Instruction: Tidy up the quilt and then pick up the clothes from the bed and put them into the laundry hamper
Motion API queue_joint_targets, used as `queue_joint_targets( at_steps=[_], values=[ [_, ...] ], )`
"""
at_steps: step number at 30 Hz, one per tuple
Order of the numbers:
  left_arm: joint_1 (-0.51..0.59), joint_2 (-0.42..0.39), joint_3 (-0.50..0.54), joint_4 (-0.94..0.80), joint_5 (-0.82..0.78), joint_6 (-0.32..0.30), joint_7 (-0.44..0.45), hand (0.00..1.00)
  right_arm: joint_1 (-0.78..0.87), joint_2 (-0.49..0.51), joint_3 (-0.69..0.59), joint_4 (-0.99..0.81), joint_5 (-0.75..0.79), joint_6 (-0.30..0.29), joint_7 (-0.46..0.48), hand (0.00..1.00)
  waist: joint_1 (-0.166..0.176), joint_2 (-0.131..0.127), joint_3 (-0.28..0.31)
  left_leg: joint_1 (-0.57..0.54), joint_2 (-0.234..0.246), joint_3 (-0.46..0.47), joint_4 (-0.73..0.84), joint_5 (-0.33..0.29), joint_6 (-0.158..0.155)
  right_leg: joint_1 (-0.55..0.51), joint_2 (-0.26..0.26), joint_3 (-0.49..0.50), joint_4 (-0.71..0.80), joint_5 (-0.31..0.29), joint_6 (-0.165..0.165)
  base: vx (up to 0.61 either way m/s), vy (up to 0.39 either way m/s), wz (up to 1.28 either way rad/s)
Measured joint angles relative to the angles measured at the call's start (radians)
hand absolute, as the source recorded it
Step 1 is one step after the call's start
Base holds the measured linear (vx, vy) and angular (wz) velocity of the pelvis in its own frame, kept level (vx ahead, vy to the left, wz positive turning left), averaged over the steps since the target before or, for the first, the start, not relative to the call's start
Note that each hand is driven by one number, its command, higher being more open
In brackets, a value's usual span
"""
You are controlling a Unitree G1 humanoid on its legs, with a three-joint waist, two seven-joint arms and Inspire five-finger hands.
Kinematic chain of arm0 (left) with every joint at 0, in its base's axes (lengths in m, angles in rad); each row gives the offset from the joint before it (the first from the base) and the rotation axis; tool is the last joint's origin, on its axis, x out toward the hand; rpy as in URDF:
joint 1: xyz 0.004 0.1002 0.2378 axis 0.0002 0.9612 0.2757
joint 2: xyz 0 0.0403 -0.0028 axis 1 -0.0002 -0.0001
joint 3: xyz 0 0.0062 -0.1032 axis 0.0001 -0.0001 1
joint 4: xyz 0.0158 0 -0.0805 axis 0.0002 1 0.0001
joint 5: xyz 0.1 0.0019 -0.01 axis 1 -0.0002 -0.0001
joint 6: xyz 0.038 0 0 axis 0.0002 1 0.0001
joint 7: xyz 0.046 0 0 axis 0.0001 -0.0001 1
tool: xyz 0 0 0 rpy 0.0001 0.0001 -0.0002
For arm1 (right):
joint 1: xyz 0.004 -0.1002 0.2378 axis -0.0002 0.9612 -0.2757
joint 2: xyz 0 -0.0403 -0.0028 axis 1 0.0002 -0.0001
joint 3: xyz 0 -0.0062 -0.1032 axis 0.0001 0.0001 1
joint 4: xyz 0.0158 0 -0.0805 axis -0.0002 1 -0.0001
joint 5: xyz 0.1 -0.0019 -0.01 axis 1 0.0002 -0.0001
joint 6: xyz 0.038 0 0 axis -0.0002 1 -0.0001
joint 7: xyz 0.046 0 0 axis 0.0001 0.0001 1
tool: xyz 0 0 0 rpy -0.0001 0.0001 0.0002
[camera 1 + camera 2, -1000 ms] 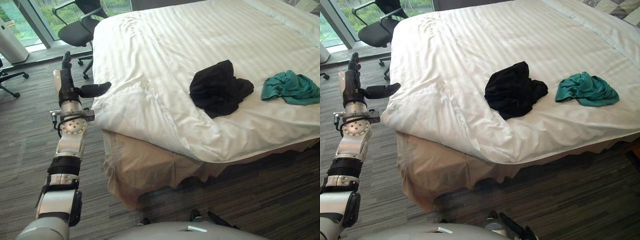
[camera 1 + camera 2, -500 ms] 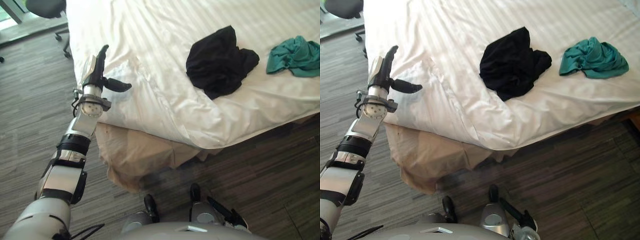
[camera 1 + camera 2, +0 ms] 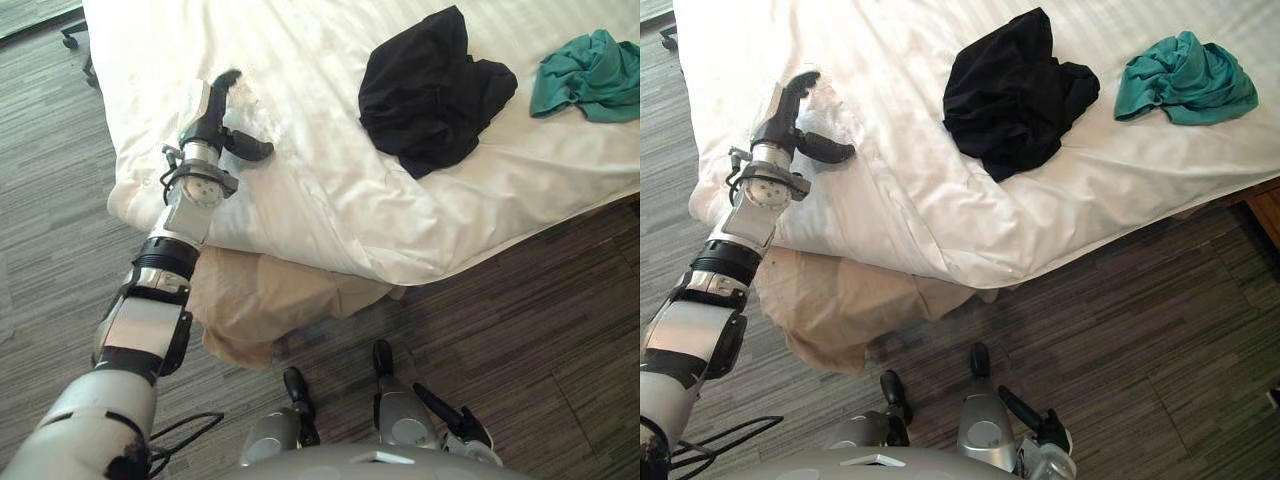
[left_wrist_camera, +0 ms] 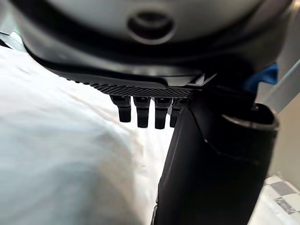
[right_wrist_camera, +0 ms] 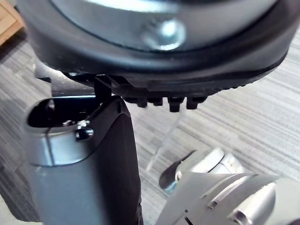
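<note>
Head view: my left hand (image 3: 212, 118) is over the near corner of the white quilt (image 3: 330, 190), fingers extended, thumb out, gripping nothing; black clothes (image 3: 430, 85) and a teal garment (image 3: 590, 75) lie apart on it. Left wrist: fingertips (image 4: 143, 115) above rumpled quilt. Right wrist: my right hand (image 5: 93, 164) hangs relaxed, empty, over grey floor (image 5: 262, 122)

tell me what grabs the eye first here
A crumpled black garment and a teal garment lie apart on the white quilt, the teal one further to the robot's right. The left hand reaches over the quilt's rumpled near-left corner, fingers relaxed and thumb spread, while the right hand hangs above the floor.
</note>
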Motion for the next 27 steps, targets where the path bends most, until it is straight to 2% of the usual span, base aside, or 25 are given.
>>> queue_joint_targets(
  at_steps=[6, 11, 14, 17, 21, 23, 24, 27],
  values=[
    [-0.001, -0.023, 0.004, 0.042, 0.039, 0.006, -0.072, 0.0, 0.011, -0.007, 0.02, -0.007, 0.002, 0.0, -0.006, 1.0, 0.028, -0.003, 0.01, 0.003, 0.008, 0.005, 0.009, 0.0, 0.0, 0.003, 0.001, -0.004, 0.015, 0.0, 0.0, -0.01, -0.011, 0.03],
    [0.008, -0.03, 0.004, 0.091, 0.038, 0.013, -0.107, 0.0, 0.011, -0.009, 0.02, -0.003, 0.002, 0.002, 0.001, 1.0, 0.027, -0.001, 0.011, 0.031, 0.013, 0.003, 0.026, -0.001, -0.002, 0.038, -0.001, -0.027, 0.032, 0.0, 0.0, -0.01, -0.013, 0.08],
    [0.042, -0.028, 0.004, 0.079, 0.033, 0.015, -0.111, 0.0, 0.01, -0.012, 0.018, 0.002, 0.002, 0.003, 0.009, 1.0, 0.026, 0.001, 0.01, 0.053, 0.013, -0.005, 0.026, -0.002, -0.003, 0.065, -0.001, -0.037, 0.031, 0.0, 0.0, -0.02, -0.008, 0.06],
    [0.126, -0.009, 0.004, 0.005, 0.01, 0.008, -0.111, 0.0, 0.008, -0.013, 0.015, 0.006, 0.001, 0.004, 0.015, 1.0, 0.024, 0.004, 0.009, 0.057, 0.014, -0.021, 0.026, -0.002, -0.004, 0.074, -0.001, -0.053, 0.031, 0.0, 0.0, -0.05, -0.018, 0.08],
    [0.349, 0.033, 0.035, -0.236, -0.087, -0.001, -0.112, 0.0, 0.006, -0.015, 0.008, 0.016, 0.001, 0.008, 0.023, 1.0, 0.026, 0.008, 0.007, 0.075, 0.015, -0.047, 0.026, -0.002, -0.004, 0.106, -0.001, -0.081, 0.023, 0.0, 0.0, -0.04, -0.018, 0.15],
    [0.521, 0.032, 0.088, -0.416, -0.144, -0.004, -0.112, 0.0, 0.007, -0.021, 0.009, 0.025, -0.004, 0.01, 0.027, 1.0, 0.033, 0.013, 0.003, 0.092, 0.015, -0.073, 0.025, -0.002, -0.004, 0.144, 0.0, -0.105, 0.01, 0.0, 0.0, -0.05, -0.012, 0.31],
    [0.564, 0.032, 0.105, -0.457, -0.163, -0.005, -0.112, 0.0, 0.007, -0.024, 0.009, 0.028, -0.007, 0.01, 0.028, 1.0, 0.038, 0.015, 0.002, 0.094, 0.015, -0.078, 0.025, -0.001, -0.004, 0.149, 0.0, -0.109, 0.009, 0.0, 0.0, -0.06, -0.006, 0.24],
    [0.794, -0.006, 0.227, -0.627, -0.239, -0.011, -0.119, 0.0, 0.02, -0.043, 0.008, 0.047, -0.017, 0.029, 0.034, 1.0, 0.084, 0.02, -0.021, 0.093, 0.012, -0.095, 0.019, 0.006, -0.004, 0.161, 0.0, -0.127, -0.01, -0.001, 0.0, -0.07, -0.021, 0.16]
  ],
)
